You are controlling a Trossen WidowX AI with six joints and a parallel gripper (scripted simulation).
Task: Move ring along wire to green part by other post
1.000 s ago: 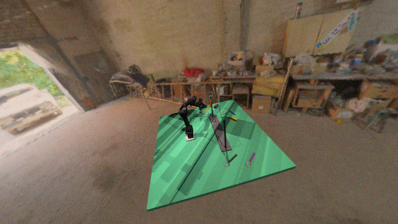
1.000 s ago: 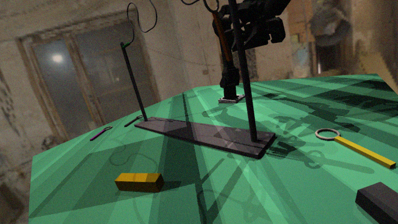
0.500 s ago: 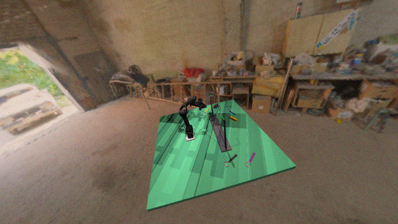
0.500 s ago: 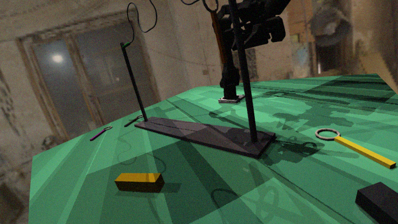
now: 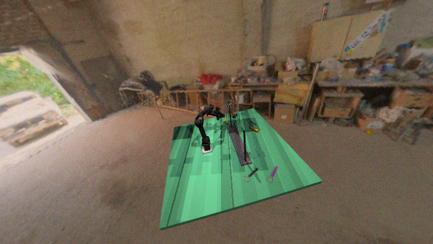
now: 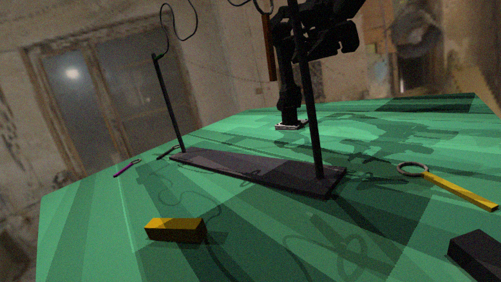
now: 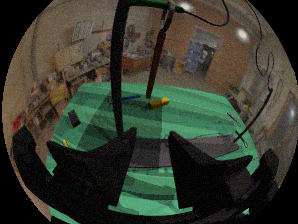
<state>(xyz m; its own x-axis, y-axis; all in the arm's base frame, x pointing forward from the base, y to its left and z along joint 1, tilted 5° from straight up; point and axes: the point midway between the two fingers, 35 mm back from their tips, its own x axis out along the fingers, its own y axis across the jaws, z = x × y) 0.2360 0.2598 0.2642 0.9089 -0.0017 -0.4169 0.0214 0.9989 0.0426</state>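
The orange handle (image 6: 269, 49) (image 7: 156, 65) hangs down from its ring (image 6: 263, 13), which hangs at the green part (image 7: 150, 4) of the wire beside one post (image 6: 308, 91) (image 7: 116, 75). In the wrist view the wire appears to run through the ring, though the ring is seen nearly edge-on. The other post (image 5: 244, 145) (image 6: 168, 105) has its own green part (image 6: 159, 56). My gripper (image 5: 224, 115) (image 7: 153, 133) is open and empty. Its fingers stand back from the handle, with a gap visible in the exterior view.
The thin wire (image 7: 215, 24) loops between the posts. The dark base strip (image 5: 239, 145) (image 6: 224, 163) joins their feet. On the table lie a yellow block (image 6: 175, 231), a dark block (image 6: 478, 252) and rings with yellow (image 6: 459, 190), magenta (image 5: 274, 171) and black (image 5: 253, 172) handles.
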